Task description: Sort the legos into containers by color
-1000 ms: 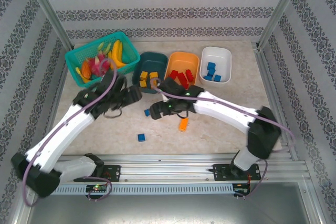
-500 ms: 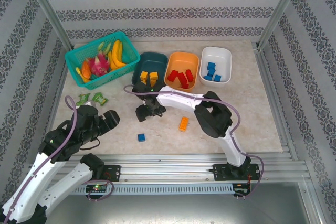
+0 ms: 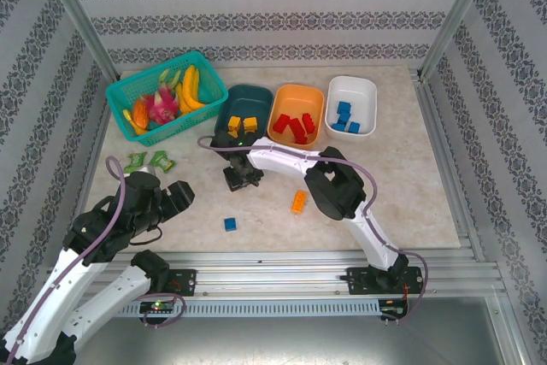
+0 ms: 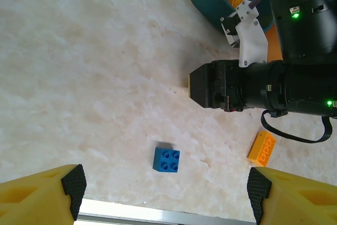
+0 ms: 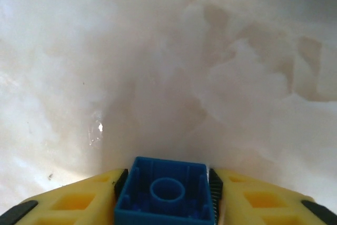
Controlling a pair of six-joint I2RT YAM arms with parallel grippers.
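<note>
Right gripper point(image 5: 167, 183) pinches a blue lego point(image 5: 166, 196) between its yellow fingers point(image 5: 73, 204), hollow underside facing the wrist camera, close above the pale marble table point(image 3: 402, 185); whether the brick touches the surface cannot be told. Seen from above, this gripper sits just in front of the dark teal tub point(image 3: 224, 117), and the right arm point(image 3: 338, 185) runs from its base at the near edge, bends, then stretches left along the near side of the teal and orange tubs.

A lone orange lego point(image 3: 298, 202) lies just on the near side of that forearm, and a second blue lego point(image 3: 231, 224) rests studs up nearer the table's front edge, apart from both grippers.

Left gripper point(image 4: 166, 180) hangs over the near left of the table with its fingers spread wide, gripping nothing, the second blue lego lying well below and to the right of its tips.

At the back, three tubs stand in a row: the dark teal tub holds yellow legos point(image 3: 242, 126), the orange tub point(image 3: 282, 102) holds red legos point(image 3: 297, 127), the white tub point(image 3: 363, 91) holds blue legos point(image 3: 344, 117). To their left sits a teal mesh basket point(image 3: 120, 91) of toy fruit point(image 3: 167, 96), with green wrapped pieces point(image 3: 149, 161) on the table in front of it.
</note>
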